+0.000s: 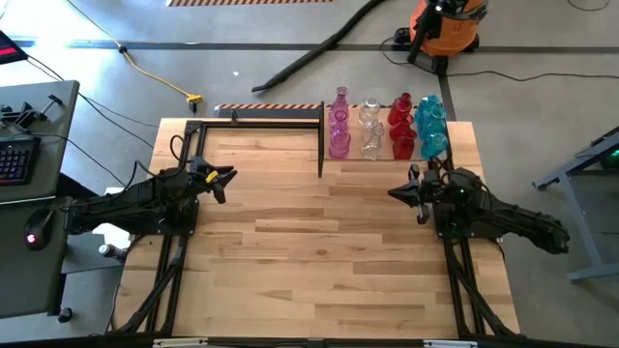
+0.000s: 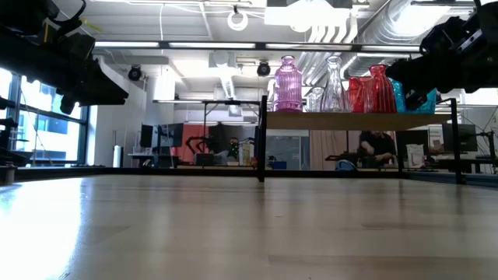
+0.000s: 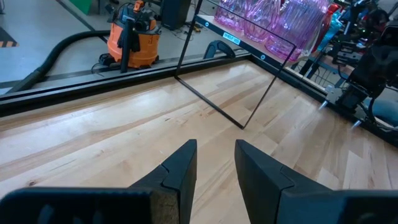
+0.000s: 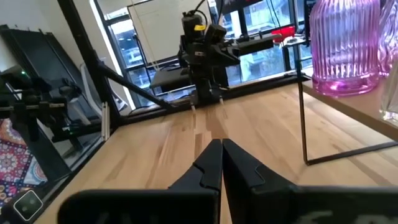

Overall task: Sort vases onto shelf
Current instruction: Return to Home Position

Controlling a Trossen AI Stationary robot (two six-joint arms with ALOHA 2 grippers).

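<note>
Translucent glass vases stand in pink, clear, red and teal rows on the raised light-wood shelf, upper right of the overhead frame. Left gripper, mid-left: narrow gap, empty. Right gripper, just below the shelf: fingers pressed together, empty.

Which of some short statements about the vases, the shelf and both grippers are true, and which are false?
1. In the high view, the shelf carries pink vases, clear vases, red vases and teal vases, grouped by colour. True.
2. The right gripper holds a teal vase. False: it is shut on nothing, over the table in front of the shelf.
3. The left gripper is open with nothing between its fingers. True.
4. One pink vase lies on the table. False: every pink vase in view stands on the shelf.
</note>
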